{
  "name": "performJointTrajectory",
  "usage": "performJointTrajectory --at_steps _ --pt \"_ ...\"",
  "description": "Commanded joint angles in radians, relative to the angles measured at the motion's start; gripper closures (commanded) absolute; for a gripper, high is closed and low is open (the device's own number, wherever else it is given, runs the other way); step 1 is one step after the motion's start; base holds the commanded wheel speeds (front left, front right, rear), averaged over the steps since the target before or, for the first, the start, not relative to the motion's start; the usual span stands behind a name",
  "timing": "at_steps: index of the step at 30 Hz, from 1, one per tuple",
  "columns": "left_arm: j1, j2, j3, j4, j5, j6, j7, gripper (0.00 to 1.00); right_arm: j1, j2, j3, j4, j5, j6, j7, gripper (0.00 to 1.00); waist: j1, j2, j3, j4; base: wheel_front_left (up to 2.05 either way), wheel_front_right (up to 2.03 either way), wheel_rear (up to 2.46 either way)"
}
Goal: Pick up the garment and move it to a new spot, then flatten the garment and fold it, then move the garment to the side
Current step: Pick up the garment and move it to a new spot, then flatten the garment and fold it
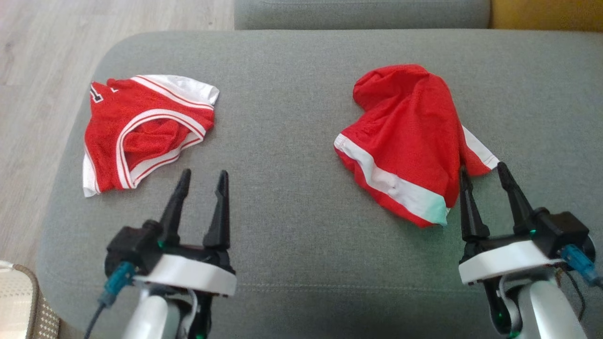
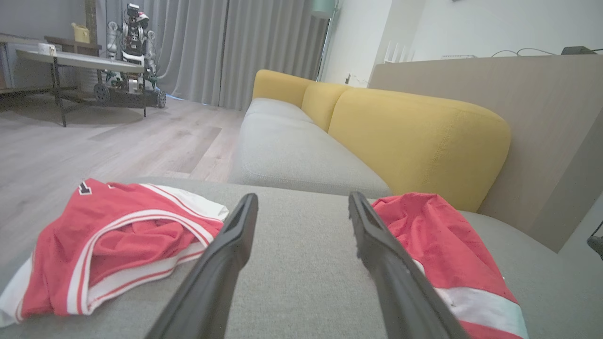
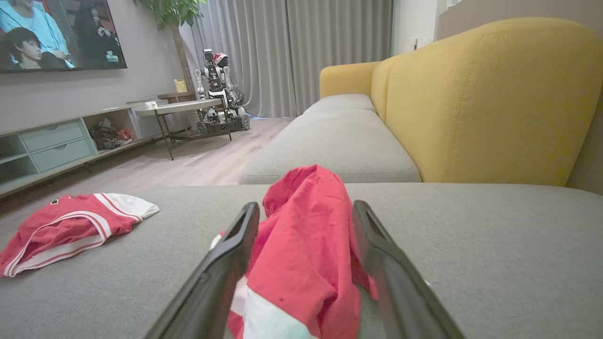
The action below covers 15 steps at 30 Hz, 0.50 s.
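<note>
Two red garments lie on the grey cushion (image 1: 287, 155). A crumpled red garment with a white band (image 1: 410, 136) (image 2: 438, 245) (image 3: 306, 263) lies at the right. My right gripper (image 1: 483, 168) (image 3: 306, 206) stands open at its near corner, its fingers either side of the cloth's edge; I cannot tell whether they touch it. A red garment with white striped trim (image 1: 141, 132) (image 2: 108, 245) (image 3: 61, 228) lies at the left. My left gripper (image 1: 204, 173) (image 2: 302, 197) is open just near and right of it, with bare cushion between its fingers.
The cushion's rounded left edge drops to a wooden floor (image 1: 33, 70). A second grey seat (image 2: 292, 150) and a yellow backrest (image 3: 485, 99) lie beyond. A woven object (image 1: 19, 301) sits at the lower left. Far off, another robot (image 2: 132, 42) stands by a table.
</note>
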<state>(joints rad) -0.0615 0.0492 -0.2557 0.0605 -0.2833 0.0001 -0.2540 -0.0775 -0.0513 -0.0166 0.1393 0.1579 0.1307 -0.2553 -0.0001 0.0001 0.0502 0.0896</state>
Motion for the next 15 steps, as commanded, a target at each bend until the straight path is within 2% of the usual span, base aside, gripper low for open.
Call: performJointTrajectory --at_steps 1,9,15 --pt "-0.026 0.002 0.015 -0.045 -0.011 0.013 -0.008 0.00 -0.020 0.001 0.027 -0.026 -0.005 0.000 -0.006 0.00 0.0001 -0.0001 0.007 -0.005 0.00 0.00 0.00" --pt "-0.039 0.001 -0.003 -0.054 -0.019 0.037 -0.008 0.00 -0.038 0.001 0.005 0.006 0.001 0.000 -0.006 0.00 0.0001 -0.0001 0.041 -0.017 0.00 0.00 0.00" --pt "-0.062 0.001 -0.020 -0.044 -0.023 0.042 -0.008 0.00 -0.092 0.001 -0.050 0.125 0.024 0.000 -0.006 0.00 0.0001 -0.0001 0.075 -0.013 0.00 0.00 0.00"
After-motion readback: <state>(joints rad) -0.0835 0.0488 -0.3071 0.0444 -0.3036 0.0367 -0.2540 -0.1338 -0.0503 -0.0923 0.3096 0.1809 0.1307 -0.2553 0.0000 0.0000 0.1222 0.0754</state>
